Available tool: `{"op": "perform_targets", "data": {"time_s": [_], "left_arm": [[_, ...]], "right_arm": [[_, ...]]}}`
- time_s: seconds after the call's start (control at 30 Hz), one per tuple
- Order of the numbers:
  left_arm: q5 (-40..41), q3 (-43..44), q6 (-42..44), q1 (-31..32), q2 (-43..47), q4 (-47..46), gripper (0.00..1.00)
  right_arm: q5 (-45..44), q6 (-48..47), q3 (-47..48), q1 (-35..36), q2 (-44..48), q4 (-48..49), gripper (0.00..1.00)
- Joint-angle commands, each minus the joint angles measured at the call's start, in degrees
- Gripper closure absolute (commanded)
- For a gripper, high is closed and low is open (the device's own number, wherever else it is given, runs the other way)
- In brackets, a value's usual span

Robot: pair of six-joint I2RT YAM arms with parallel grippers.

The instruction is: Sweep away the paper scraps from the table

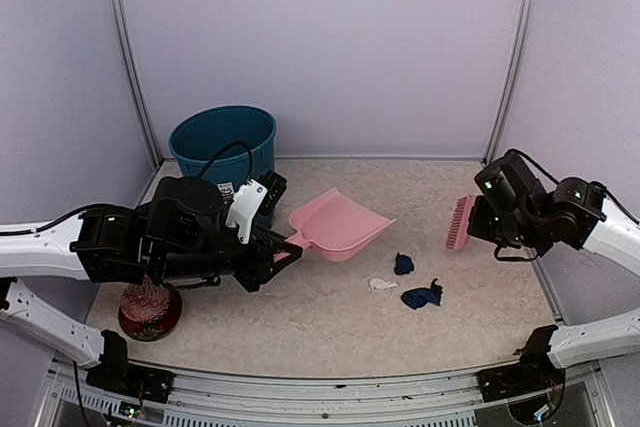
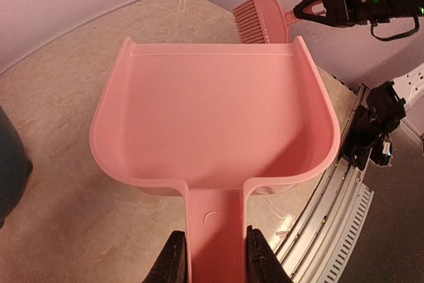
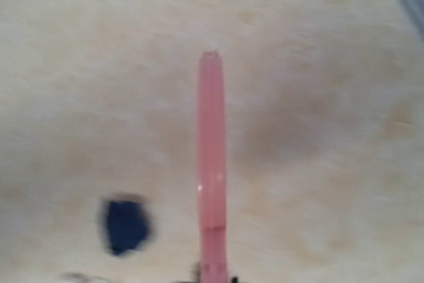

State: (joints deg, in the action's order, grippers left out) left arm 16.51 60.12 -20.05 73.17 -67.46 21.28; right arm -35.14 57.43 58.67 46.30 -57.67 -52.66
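Bottom of the left wrist view: the left gripper (image 2: 212, 256) is clamped narrow on the handle of the pink dustpan (image 2: 212, 117), black fingers (image 2: 173, 260) pressing either side, pan mouth pointing up the frame. In the top view, on the right, the right gripper (image 1: 480, 219) is closed tight on the pink brush (image 1: 460, 223), bristles facing left. The paper scraps lie on the beige table (image 1: 300, 317) at lower centre-right: a dark blue scrap (image 1: 403, 264), a white scrap (image 1: 380, 284) and a larger dark blue scrap (image 1: 422, 296). They lie below and left of the brush, below and right of the pan's mouth, touching neither. A teal bucket (image 1: 222, 142) stands upper left, and a red ball in a bowl (image 1: 150, 307) lower left.
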Motion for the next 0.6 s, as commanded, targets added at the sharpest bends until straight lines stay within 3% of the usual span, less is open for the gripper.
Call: {"op": "perform_targets", "data": {"time_s": [0.0, 0.37, 0.57], "left_arm": [[-0.1, -1.9, 0.4, 2.4, -0.8, 2.5, 1.00], [-5.9, -8.6, -0.8, 4.9, -3.3, 2.2, 1.00], [-6.9, -9.8, -2.3, 5.1, -7.1, 1.2, 1.00]], "right_arm": [[-4.1, -0.5, 1.9, -0.4, -4.0, -13.7, 1.00], [-2.2, 1.0, 3.0, 0.0, -15.0, -22.3, 1.00], [0.2, -2.1, 3.5, 1.3, -18.8, -20.6, 1.00]]}}
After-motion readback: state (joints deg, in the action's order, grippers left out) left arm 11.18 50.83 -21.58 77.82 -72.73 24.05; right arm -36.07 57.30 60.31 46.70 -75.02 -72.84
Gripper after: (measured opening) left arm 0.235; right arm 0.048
